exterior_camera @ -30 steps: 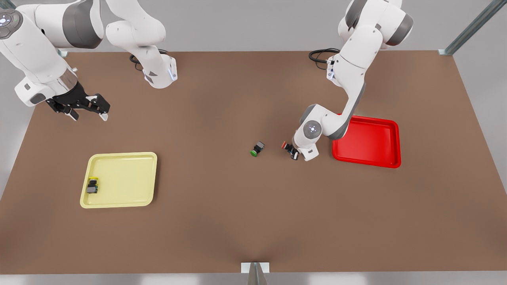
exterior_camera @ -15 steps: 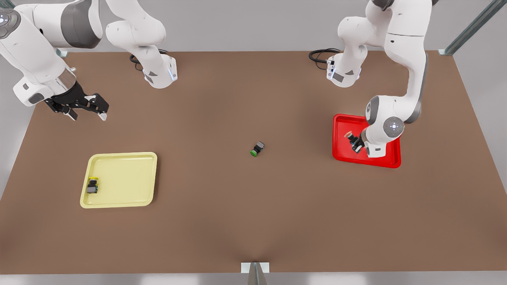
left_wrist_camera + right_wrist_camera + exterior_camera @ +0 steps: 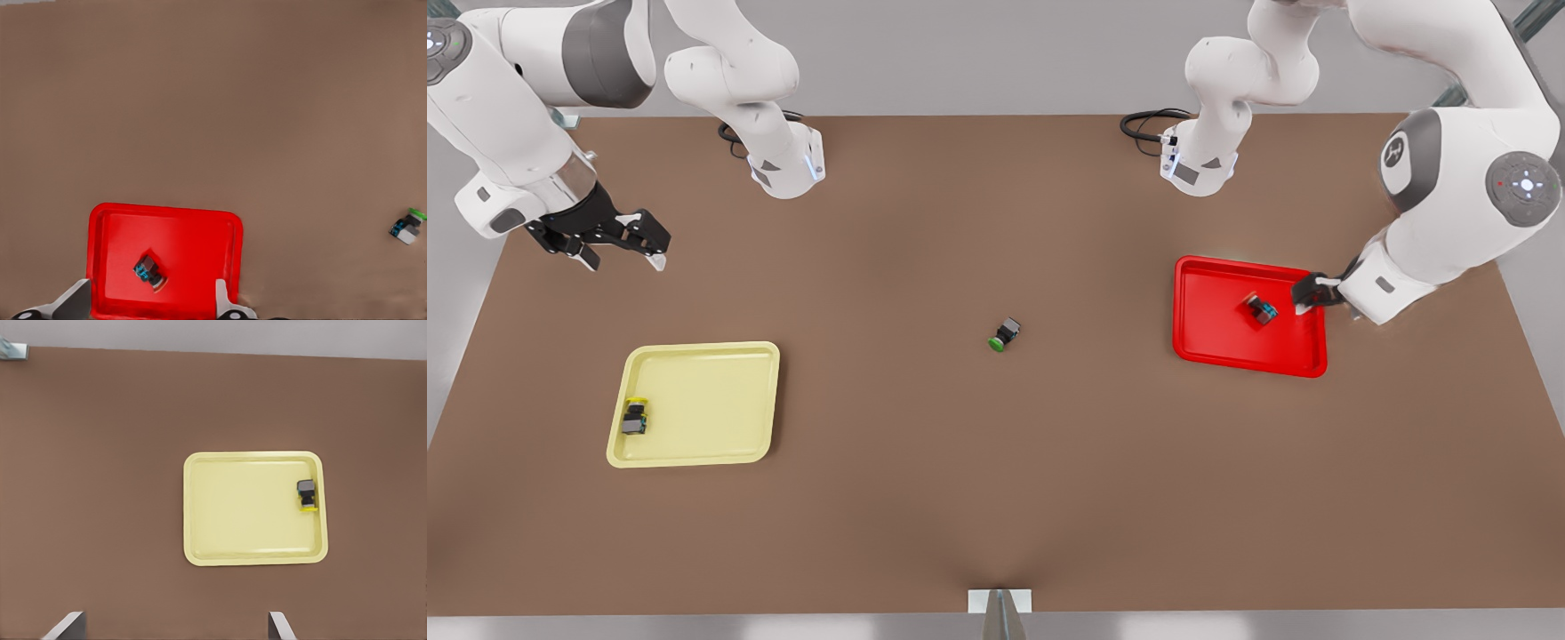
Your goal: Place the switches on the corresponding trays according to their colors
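In the front view you see the red switch (image 3: 1260, 309) lying inside the red tray (image 3: 1209, 342), toward the tray's edge on the front view's right, and no gripper touches it. The left gripper (image 3: 1312, 292) hangs just above that same edge of the tray, close to the switch; from this side you cannot tell how its fingers stand. The yellow switch (image 3: 635, 416) rests in the yellow tray (image 3: 711, 400), against the tray's edge on the front view's left. The right gripper (image 3: 618, 248) is up in the air over the table (image 3: 960, 489) near its far corner on the front view's left, well apart from the yellow tray, with its fingers spread and nothing between them. The green switch (image 3: 1004, 333) lies on the bare table near the middle. In the left wrist view you see the red tray (image 3: 193, 233) with the red switch (image 3: 148, 271) in it, and the two fingertips (image 3: 70, 303) stand wide apart with nothing held. The green switch (image 3: 406, 226) lies far off on the table. In the right wrist view the yellow tray (image 3: 247, 513) is below the camera, the yellow switch (image 3: 307, 495) sits at one short edge, and the fingertips (image 3: 280, 627) stand wide apart.
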Motion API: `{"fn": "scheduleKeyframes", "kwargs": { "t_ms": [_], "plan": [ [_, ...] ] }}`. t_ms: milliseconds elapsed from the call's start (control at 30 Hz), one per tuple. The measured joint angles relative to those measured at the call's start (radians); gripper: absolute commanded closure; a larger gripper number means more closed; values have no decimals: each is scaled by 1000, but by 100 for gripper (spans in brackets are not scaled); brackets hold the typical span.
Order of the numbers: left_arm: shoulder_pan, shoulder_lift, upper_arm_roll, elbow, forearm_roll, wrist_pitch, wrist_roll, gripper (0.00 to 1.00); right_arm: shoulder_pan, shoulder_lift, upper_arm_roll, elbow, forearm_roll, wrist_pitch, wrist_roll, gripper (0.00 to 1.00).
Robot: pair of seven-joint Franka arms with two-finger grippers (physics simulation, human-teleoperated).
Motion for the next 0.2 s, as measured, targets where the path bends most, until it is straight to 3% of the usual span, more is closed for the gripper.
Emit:
{"fn": "scheduleKeyframes", "kwargs": {
  "t_ms": [33,133,200],
  "plan": [
    [102,-31,-95,0,-2,-19,15,0,0,0,-1,0,3,-3,0,0],
    [108,-90,-99,-179,5,95,14,0,-5,-1,-2,0,25,-5,-8,0],
    [102,-91,-97,-185,11,92,8,0,-6,-1,-2,0,25,-3,-8,0]
  ]
}}
